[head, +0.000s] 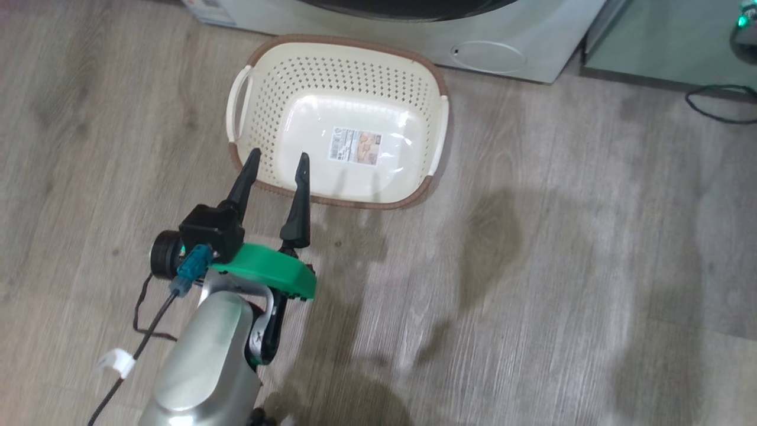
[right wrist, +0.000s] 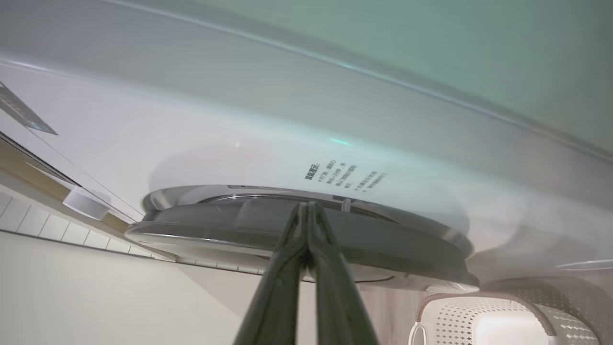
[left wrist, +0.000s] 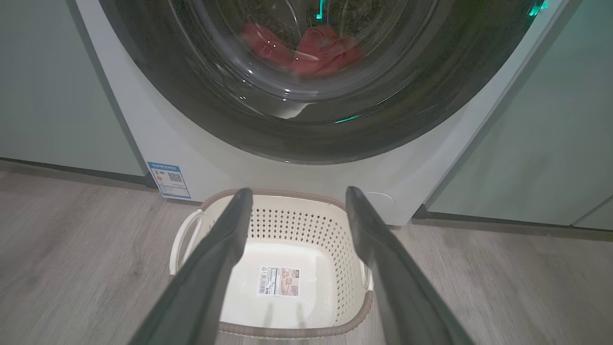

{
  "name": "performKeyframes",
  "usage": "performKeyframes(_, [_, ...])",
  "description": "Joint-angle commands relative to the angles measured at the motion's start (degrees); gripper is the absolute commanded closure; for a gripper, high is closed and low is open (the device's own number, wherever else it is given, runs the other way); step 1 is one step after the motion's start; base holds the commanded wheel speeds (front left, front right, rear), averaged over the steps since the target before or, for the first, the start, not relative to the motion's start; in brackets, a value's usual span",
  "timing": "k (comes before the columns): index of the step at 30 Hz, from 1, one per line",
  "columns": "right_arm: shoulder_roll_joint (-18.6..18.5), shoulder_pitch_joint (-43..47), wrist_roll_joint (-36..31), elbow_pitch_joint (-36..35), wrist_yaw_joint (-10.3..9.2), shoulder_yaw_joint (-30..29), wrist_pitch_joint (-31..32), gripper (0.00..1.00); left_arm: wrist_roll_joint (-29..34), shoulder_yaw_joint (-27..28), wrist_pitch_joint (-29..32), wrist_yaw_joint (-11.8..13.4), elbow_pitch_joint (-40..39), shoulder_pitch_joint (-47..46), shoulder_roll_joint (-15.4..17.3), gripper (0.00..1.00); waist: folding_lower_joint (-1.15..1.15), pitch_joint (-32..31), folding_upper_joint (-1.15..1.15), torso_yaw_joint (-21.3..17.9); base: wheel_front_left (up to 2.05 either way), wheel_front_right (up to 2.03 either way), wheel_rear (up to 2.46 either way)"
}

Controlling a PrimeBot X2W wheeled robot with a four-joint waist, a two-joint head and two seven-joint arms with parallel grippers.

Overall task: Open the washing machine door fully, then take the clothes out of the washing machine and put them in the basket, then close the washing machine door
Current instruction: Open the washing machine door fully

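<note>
The large round washing machine door (left wrist: 191, 110), with its wide glossy black rim and bulging clear glass, is seen lying against the front of the big white front-loading washing machine (left wrist: 201, 158), facing out into the room. Its upper part is cut off in the left wrist view, and a mere sliver of the rim is caught at the top edge of the head view. Whether it is latched or slightly ajar cannot be told. Through the glass the bright red clothes (left wrist: 321, 50) are dimly made out, bunched low in the drum, their details blurred by reflections.

In the right wrist view the door is seen edge-on. The right gripper (right wrist: 306, 206) is closed, its two dark fingers pressed together on themselves, the tips placed at the seam between rim and white front; contact cannot be confirmed.

The small cream-white perforated plastic basket (head: 337, 71) with a brown rim is set on the grey wood-look floor (head: 591, 266) just in front of the machine, below the door. Its long axis runs left to right along the machine's front, with white handles at the ends. A paper label (head: 355, 147) is held on its floor. The left gripper (head: 279, 155) is poised by the basket's near left rim, fingers spread wide, pointed towards the machine.

A blue label (left wrist: 168, 179) is stuck at the machine's lower left corner.
</note>
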Motion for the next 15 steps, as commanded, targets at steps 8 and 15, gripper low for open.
performKeyframes(8, [-0.01,-8.20,-1.97,2.33,-0.01,3.16,3.47,1.00,-1.61,-0.15,-0.54,1.16,-2.54,-2.19,0.82,0.00,0.00,2.89,0.00,2.34,0.00,0.00,0.00])
performKeyframes(15, [0.82,-13.10,-3.80,5.15,-0.01,5.61,4.04,1.00,-2.46,-0.96,-0.54,1.65,-3.24,-3.05,0.82,0.00,0.00,4.74,0.00,3.36,0.00,0.00,0.00])
